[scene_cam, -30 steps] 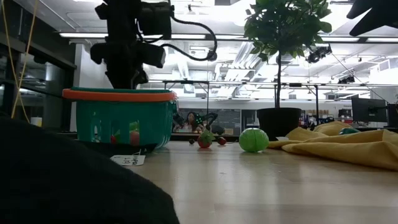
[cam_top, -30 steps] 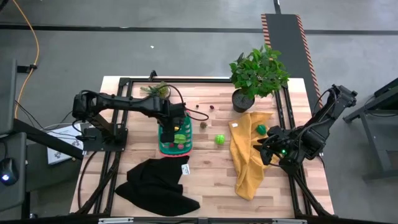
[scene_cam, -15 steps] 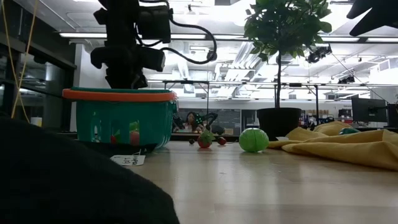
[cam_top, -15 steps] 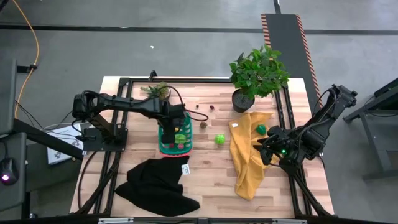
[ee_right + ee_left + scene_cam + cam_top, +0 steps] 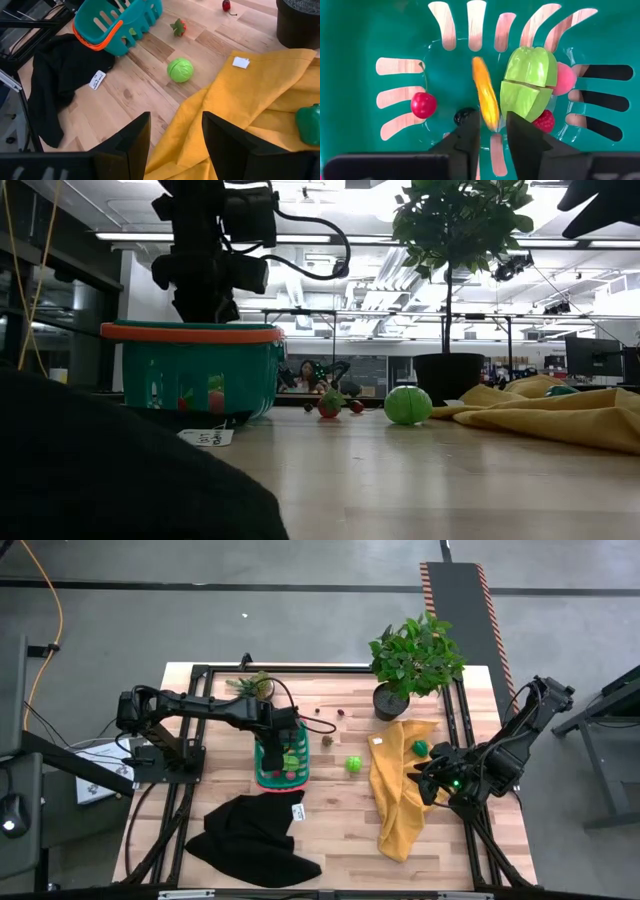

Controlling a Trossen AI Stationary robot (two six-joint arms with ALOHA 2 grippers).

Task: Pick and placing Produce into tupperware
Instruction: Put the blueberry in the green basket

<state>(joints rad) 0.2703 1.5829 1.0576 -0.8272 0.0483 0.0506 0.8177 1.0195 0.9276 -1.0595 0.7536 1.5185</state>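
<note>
Left claw [image 5: 492, 131] hangs inside the small teal-green slotted plastic basket [image 5: 268, 768] at mid-bench, fingers slightly apart with nothing gripped, seemingly just over a slim orange toy vegetable [image 5: 485, 93] lying loose on the floor. Beside it rest a split pale-green toy fruit [image 5: 527, 82], a red cherry [image 5: 423, 104], a raspberry [image 5: 544, 121] and a dark berry [image 5: 464, 116]. Right claw [image 5: 174, 131] waits open over the yellow cloth [image 5: 396, 790], right of a round green toy ball [image 5: 353, 764] outside the basket.

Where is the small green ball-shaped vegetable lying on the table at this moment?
In the high view, the green ball-shaped vegetable lies on bare wood near the table's middle, between the teal basket on its left and the yellow cloth on its right.
</note>
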